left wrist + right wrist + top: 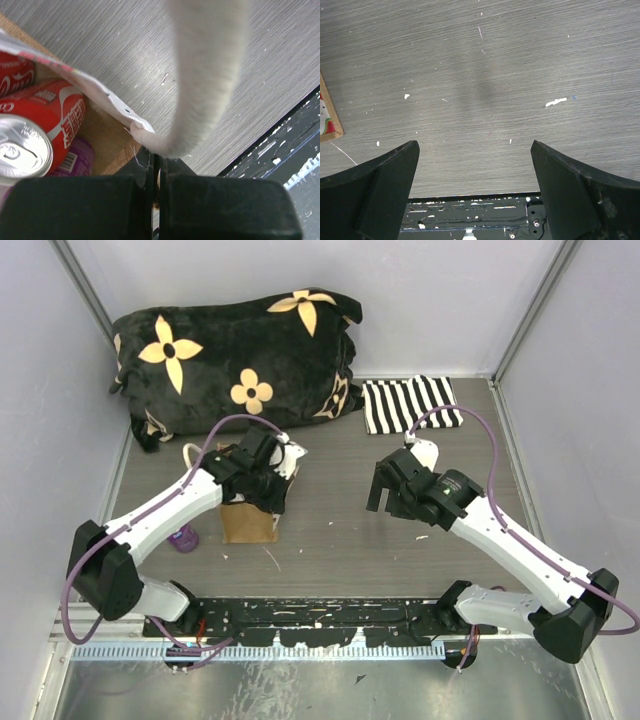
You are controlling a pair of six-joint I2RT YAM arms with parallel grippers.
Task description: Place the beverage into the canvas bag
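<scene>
- My left claw [156,160] is fully closed, its two black fingers pressed together. Pinched between them is the foot of a cream handle [210,75], right where the loop meets the rim of the canvas bag [245,525].
- From the left wrist view, the handle curves up and away from the fingers over the grey wood-grain desk [340,530].
- The bag stands upright on the desk near the middle-left, directly under my left wrist. Its tan front face is towards the arm bases.
- Looking into the mouth of the bag, I see red cola cans [55,107]. One shows its silver top and pull tab at the left edge of the view.
- A patch of purple shows below the red cans in that view. I cannot tell whether it sits inside the bag or outside it.
- The overhead view shows a purple can [184,537] on the desk just beside the bag, on its left. Nothing is touching it.
- My right claw [475,145] is spread wide and has hold of nothing. It hangs over bare desk, well to the right of the bag.
- A corner of the bag just shows at the left edge of the right wrist view.
- At the back of the desk lie a black flowered cushion [230,350] and, to its right, a black-and-white striped cloth [405,405].
</scene>
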